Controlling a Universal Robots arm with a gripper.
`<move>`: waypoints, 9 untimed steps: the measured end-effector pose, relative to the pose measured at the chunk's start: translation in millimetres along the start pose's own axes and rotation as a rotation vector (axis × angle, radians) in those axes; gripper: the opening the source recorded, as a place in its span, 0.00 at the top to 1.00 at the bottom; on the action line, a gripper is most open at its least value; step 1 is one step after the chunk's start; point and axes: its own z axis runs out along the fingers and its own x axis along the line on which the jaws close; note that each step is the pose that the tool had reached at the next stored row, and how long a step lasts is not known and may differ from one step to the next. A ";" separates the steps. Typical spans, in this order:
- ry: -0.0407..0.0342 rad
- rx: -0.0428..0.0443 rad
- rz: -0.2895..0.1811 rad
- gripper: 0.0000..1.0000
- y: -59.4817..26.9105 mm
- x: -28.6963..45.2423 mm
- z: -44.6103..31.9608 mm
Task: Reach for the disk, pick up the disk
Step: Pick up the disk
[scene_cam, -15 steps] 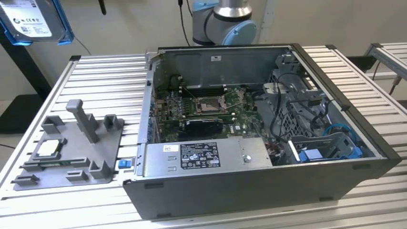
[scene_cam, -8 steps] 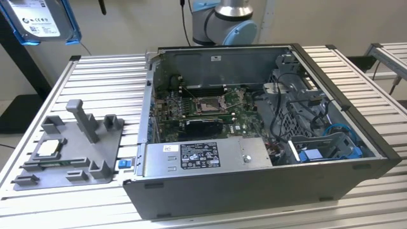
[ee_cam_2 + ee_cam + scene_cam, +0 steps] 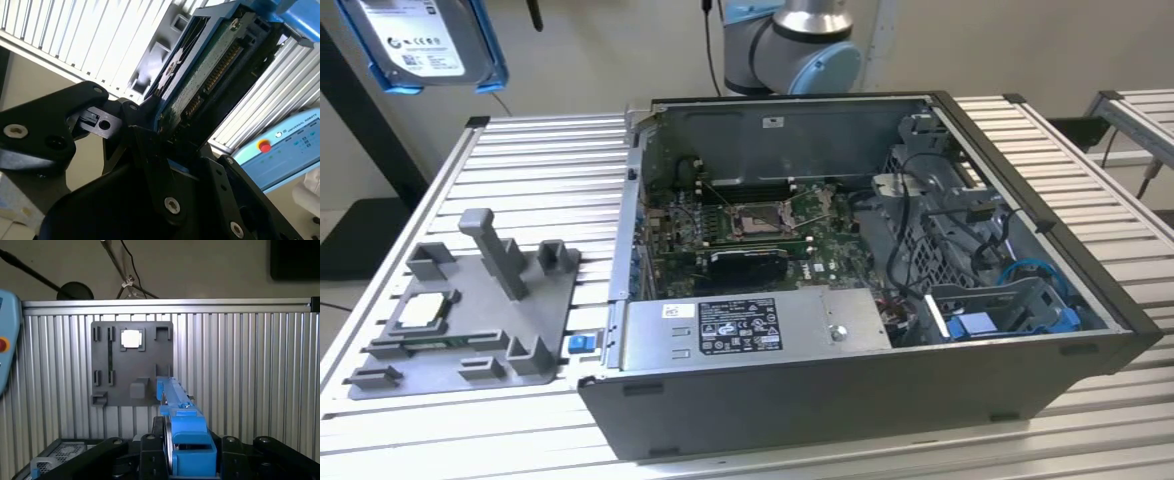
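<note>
The disk [image 3: 434, 45], silver-grey with a white label and a bright blue frame, hangs high over the table's far corner at the exterior view's left. Both wrist views show it edge-on between the black fingers. Its green circuit-board side [image 3: 210, 70] faces the second wrist camera, and its blue frame edge [image 3: 176, 407] runs away from the first. My gripper [image 3: 187, 452] [image 3: 167, 137] is shut on the disk's near end, holding it clear of the table. Below the disk lies the grey fixture plate [image 3: 112, 385].
The grey fixture plate [image 3: 467, 320] holds a small square silver chip [image 3: 424, 310] [image 3: 131, 338] and upright posts. An open computer case [image 3: 854, 400] fills the table's middle, with a blue bracket [image 3: 987, 322] inside. The arm's base [image 3: 794, 45] stands behind it. A pendant [image 3: 285, 145] lies off the table.
</note>
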 end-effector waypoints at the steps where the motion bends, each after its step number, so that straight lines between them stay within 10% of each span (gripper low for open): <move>1: 0.0000 0.0000 0.000 1.00 -2.0 -0.1 0.0; 9: 0.0001 -0.0003 0.000 1.00 -19.2 -0.6 -0.1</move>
